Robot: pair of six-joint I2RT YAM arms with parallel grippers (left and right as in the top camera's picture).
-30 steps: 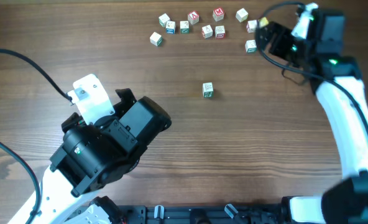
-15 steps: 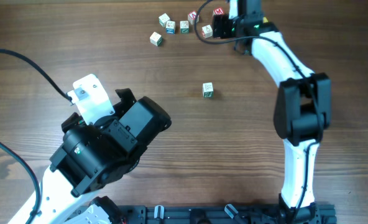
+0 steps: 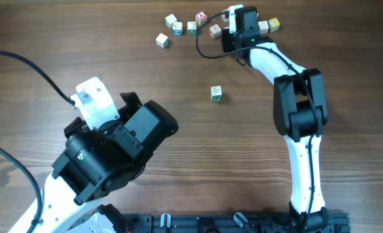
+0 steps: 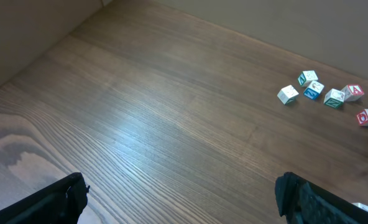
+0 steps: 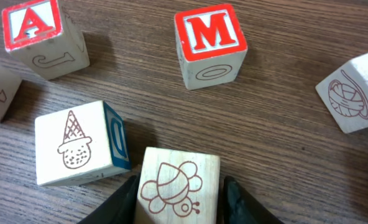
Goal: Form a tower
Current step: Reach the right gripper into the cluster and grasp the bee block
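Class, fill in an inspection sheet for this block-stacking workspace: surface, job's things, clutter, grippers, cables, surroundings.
Surface: wooden table, brown grain.
Job's things: single cube standing alone at mid-table.
Clutter: loose letter cubes near the far edge, among them an M cube, an A cube and an ice-cream cube.
Grippers: left gripper open, holding nothing; right gripper closed on the bee cube.
Cables: black cable at left; black cable loop by the right wrist.
Surroundings: black rail at the near edge.
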